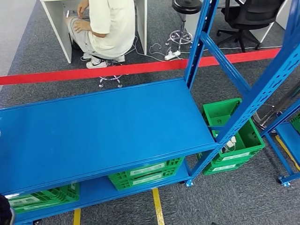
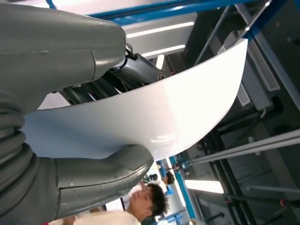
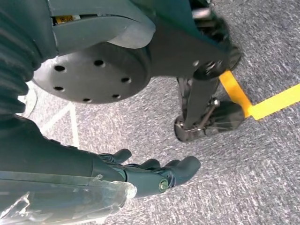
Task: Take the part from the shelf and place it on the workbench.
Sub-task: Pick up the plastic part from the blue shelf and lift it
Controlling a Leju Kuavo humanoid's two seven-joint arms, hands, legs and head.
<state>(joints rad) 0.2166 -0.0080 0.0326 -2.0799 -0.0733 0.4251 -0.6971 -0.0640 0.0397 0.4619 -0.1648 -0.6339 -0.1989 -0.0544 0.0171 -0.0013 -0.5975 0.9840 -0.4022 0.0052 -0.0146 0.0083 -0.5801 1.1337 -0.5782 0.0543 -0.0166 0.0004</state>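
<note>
From the head view I see the bare blue metal shelf board [image 1: 99, 131], green plastic crates [image 1: 145, 172] beneath. At my left wrist, the left hand [image 2: 81, 112] pinches a glossy white curved panel [image 2: 169, 112] between thumb and dark fingers — it looks thin, light, slippery and somewhat flexible, so I'd hold close to the edge, firmly. My right hand [image 3: 141, 176] hangs over grey carpet [image 3: 247, 178], fingers loosely extended, holding nothing.

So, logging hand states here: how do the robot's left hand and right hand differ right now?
The left hand grips a white curved part between thumb and fingers; the right hand holds nothing. The left hand is raised against ceiling lights; the right hand hangs over grey carpet. Both have dark fingers.
</note>
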